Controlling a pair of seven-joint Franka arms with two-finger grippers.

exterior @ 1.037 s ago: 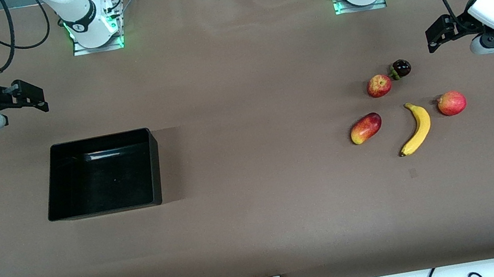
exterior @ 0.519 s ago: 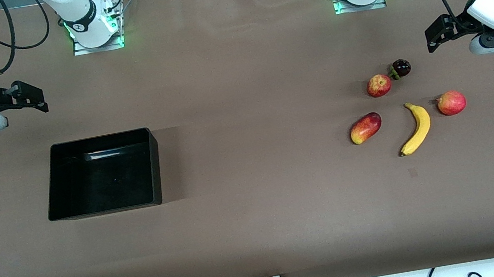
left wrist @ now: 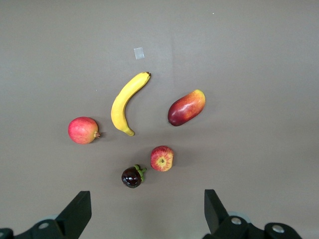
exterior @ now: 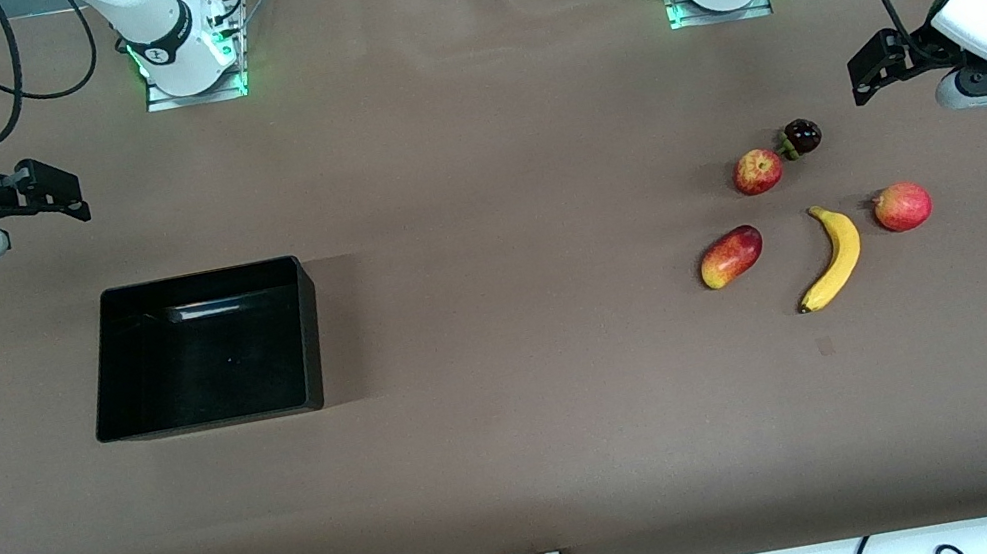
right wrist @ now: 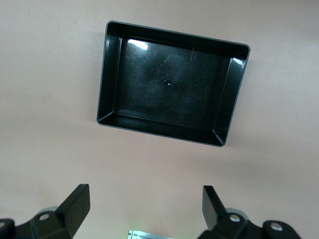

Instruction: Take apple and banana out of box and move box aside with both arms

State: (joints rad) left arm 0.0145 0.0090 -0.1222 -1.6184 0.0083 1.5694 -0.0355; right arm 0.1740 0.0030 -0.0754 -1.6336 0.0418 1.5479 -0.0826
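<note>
Nearest the front camera lies the banana (exterior: 830, 257), on bare table toward the left arm's end, between a mango (exterior: 731, 255) and a pink-red fruit (exterior: 902, 206). Slightly farther is the apple (exterior: 757, 171), with a dark mangosteen (exterior: 801, 136) just beside it. Toward the right arm's end, well apart from all 5 fruits, stands the box (exterior: 215, 410), its interior bare. Over the table's 2 ends, the left gripper (left wrist: 147, 211) and right gripper (right wrist: 145, 208) hang with fingers spread wide and nothing between them. Compared with 1 second ago, both grippers have stayed practically still; no object has moved. Judgement: no fruit or box handling appears under way, the arms holding still.
</note>
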